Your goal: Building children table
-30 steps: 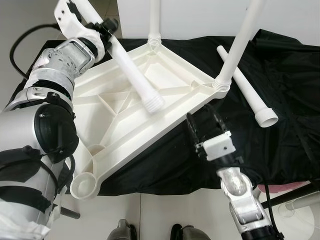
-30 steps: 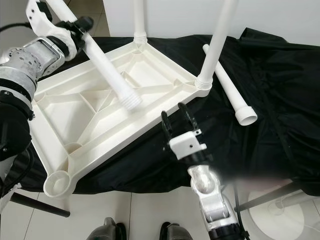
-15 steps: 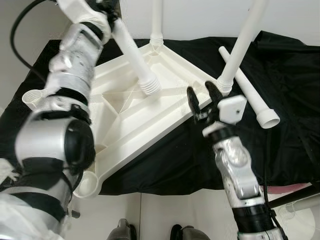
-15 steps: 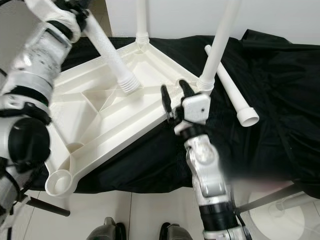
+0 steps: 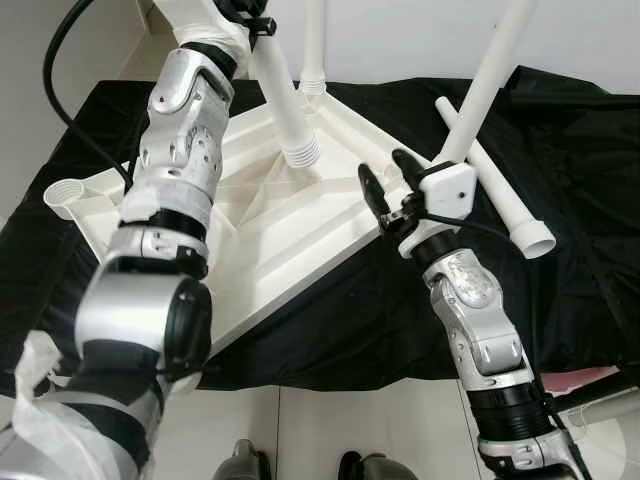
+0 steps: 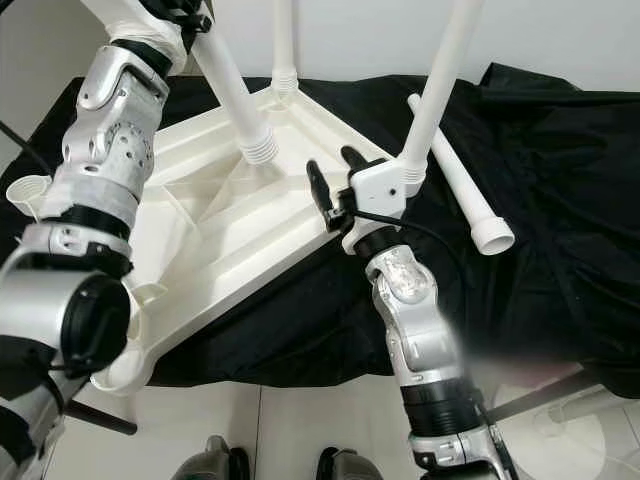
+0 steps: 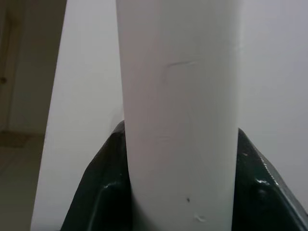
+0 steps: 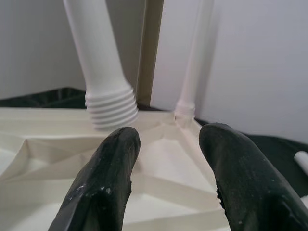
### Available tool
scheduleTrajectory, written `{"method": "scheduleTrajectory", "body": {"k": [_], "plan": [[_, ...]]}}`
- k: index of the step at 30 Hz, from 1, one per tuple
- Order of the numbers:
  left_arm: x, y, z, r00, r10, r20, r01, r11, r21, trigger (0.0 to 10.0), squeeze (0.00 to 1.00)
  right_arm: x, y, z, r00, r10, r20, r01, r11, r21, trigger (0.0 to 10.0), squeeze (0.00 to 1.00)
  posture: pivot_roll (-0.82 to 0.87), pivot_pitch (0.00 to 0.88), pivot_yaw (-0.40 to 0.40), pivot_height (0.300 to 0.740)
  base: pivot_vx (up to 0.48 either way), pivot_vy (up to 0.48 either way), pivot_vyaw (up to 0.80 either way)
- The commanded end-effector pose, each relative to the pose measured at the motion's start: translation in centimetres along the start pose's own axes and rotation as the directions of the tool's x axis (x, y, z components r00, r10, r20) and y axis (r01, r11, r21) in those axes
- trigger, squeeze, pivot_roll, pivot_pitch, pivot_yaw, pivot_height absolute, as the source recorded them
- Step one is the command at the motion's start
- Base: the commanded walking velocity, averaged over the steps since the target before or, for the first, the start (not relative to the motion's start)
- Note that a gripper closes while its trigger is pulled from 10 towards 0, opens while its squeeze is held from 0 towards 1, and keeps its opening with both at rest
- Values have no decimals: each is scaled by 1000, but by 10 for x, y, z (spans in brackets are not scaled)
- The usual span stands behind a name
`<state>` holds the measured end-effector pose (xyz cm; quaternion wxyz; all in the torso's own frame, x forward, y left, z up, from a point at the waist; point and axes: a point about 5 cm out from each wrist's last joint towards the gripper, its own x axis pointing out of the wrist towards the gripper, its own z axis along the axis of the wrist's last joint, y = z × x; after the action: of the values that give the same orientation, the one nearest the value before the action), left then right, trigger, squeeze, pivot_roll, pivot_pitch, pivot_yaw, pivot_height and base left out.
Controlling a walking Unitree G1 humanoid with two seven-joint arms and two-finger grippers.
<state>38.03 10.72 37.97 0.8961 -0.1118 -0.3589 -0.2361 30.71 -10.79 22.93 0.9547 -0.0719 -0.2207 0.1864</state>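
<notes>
**Fingers on a leg, tabletop upside down**

Fingers (image 7: pixel 103 192) of the left gripper (image 5: pixel 250 12) are closed on a white leg (image 5: pixel 285 110), seen pressed against both its sides in the left wrist view. The leg is held high and tilted, its threaded end (image 5: pixel 301 155) hanging just above the underside of the white tabletop (image 5: pixel 250 240); whether the thread touches the plastic cannot be told.

The tabletop is laid upside down and slanted on a desk covered with black cloth (image 5: pixel 560 130), ribs and corner sockets facing up. One open socket (image 5: pixel 66 192) is seen at the left corner. Two legs are already stood upright in sockets: one at the far corner (image 5: pixel 314 40) and one at the right corner (image 5: pixel 490 80).

The right gripper (image 5: pixel 388 180) is held at the tabletop's near right edge, beside the right-corner leg. Its fingers (image 8: pixel 106 187) are spread apart and nothing is gripped between them; in the right wrist view the ribbed underside is seen between them and the hanging threaded end beyond the left fingertip, farther off. Whether the fingertips rest on the edge cannot be told.

A fourth leg (image 5: pixel 500 190) is laid loose on the cloth, to the right of the tabletop, its wide open end turned toward the robot.
</notes>
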Motion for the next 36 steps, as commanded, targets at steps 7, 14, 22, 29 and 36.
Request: {"method": "scheduleTrajectory", "body": {"k": [7, 14, 22, 29, 36], "plan": [[-5, -33, 2, 990, -134, 33, 132, 989, 64, 10000, 0, 11, 7, -1, 998, 46, -44, -47, 999, -21, 10000, 0, -79, 63, 4, 740, 0, 0, 0], [-12, -58, -8, 981, -191, 20, 189, 979, 80, 10000, 0, 17, 7, -1, 997, 62, -51, -65, 996, -58, 10000, 0, -71, 54, -6, 740, 0, 0, 0], [-17, -79, -12, 973, -232, 18, 231, 972, 47, 10000, 0, 24, 7, 1, 997, 69, -44, -71, 996, -55, 10000, 1000, -73, 51, -9, 740, 0, 0, 0], [-19, -88, -12, 968, -249, 17, 249, 968, 30, 10000, 0, 29, 7, 3, 997, 66, -36, -69, 994, -88, 10000, 1000, -70, 54, -14, 740, 0, 0, 0], [-21, -97, -11, 966, -257, 19, 257, 966, 16, 10000, 0, 42, 4, 3, 998, 51, -33, -55, 988, -142, 10000, 0, -67, 57, -14, 740, 0, 0, 0]]}}
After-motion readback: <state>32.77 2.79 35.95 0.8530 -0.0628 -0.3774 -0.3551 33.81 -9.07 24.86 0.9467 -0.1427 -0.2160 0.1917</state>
